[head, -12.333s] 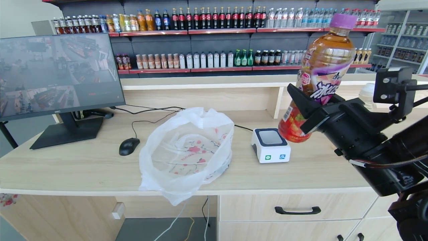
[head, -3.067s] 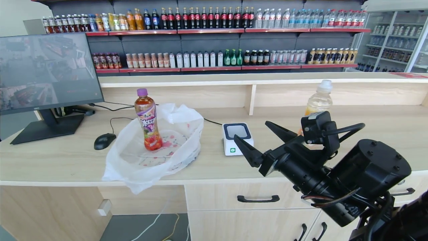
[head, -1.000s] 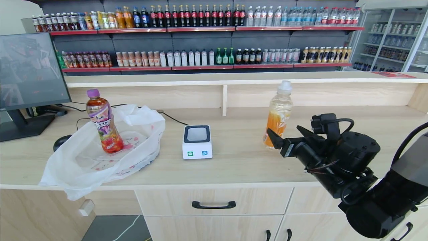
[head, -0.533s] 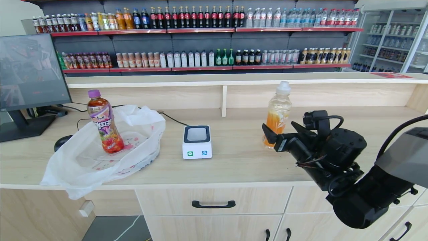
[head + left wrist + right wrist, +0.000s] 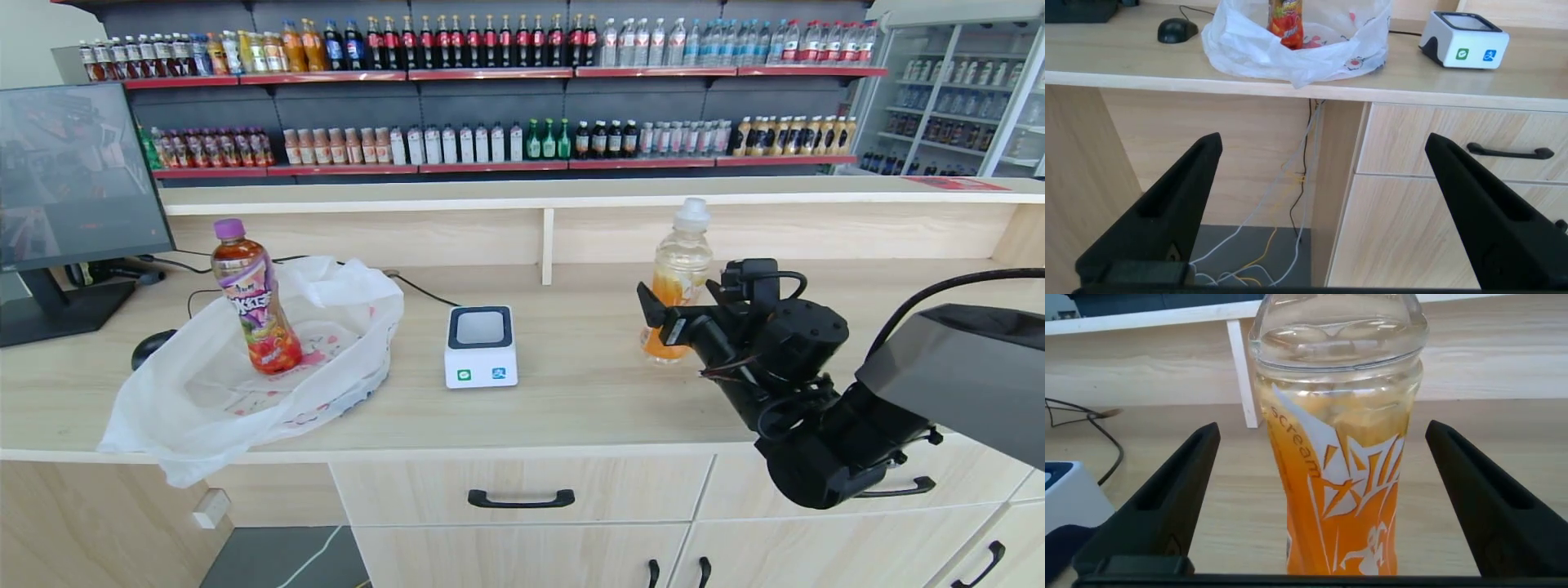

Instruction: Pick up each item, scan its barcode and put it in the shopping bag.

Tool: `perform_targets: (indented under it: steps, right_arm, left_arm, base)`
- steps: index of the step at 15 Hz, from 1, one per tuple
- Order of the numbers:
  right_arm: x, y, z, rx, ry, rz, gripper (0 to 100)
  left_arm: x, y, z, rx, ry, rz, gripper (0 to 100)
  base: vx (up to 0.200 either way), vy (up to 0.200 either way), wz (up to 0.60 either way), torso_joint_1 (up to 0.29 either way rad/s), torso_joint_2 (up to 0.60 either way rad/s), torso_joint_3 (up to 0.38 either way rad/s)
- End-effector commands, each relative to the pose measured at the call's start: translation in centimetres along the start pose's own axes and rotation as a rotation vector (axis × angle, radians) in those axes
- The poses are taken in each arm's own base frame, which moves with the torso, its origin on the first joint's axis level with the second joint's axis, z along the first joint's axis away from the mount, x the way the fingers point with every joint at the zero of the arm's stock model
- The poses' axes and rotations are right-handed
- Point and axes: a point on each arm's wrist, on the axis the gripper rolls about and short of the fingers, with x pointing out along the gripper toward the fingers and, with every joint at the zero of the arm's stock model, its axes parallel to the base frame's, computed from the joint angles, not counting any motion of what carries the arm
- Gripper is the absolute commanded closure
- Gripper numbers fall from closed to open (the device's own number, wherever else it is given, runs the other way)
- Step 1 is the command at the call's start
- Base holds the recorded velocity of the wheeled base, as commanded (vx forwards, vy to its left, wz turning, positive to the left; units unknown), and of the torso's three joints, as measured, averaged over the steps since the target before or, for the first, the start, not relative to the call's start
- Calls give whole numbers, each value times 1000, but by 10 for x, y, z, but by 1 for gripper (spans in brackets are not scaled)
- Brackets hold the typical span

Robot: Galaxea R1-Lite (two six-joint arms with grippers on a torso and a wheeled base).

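— Where is the orange drink bottle (image 5: 679, 278)?

— Upright on the bench (image 5: 571, 400), white cap on, well to the right of the scanner (image 5: 481, 346) and near the raised back ledge.

— And the right hand (image 5: 682, 300)?

— Spread wide, level with the bottle's lower half, one finger on each side of it. From the wrist there is a gap between the bottle and each finger, so it is not gripping.

— The left hand (image 5: 1323, 145)?

— Also spread, holding nothing. It hangs below the bench's front edge, facing the cupboard panel and the loose cables there.

— What is in the shopping bag (image 5: 343, 327)?

— One purple-capped bottle (image 5: 255, 298) of reddish drink, standing upright in the middle. The bag is white plastic, open and slumped flat around it, with one corner drooping over the bench's front edge.

— The scanner?

— A small white box with a dark window on top, between the bag and the orange drink bottle, touching neither.

— Anything else on the bench?

— A monitor (image 5: 73, 180) at the far left and a black mouse (image 5: 151, 347) just beside the bag.
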Motion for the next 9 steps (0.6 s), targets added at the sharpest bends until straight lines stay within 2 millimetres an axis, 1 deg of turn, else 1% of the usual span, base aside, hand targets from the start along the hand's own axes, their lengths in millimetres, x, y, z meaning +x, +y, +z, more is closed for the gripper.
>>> perform_targets:
  steps: [1, 6, 9]
  right_arm:
    - [9, 0, -11, -3, -3, -3, 0]
    - [24, 2, -17, 1, -35, -2, 0]
    - [26, 2, -22, 3, -29, -15, 0]
  left_arm:
    - [0, 0, 0, 0, -1, 0, 0]
    - [0, 0, 0, -2, -2, 0, 0]
    - [0, 0, 0, -2, -2, 0, 0]
  base:
    - [0, 0, 0, 0, 0, 0]
    - [0, 0, 0, 0, 0, 0]
    - [0, 0, 0, 0, 0, 0]
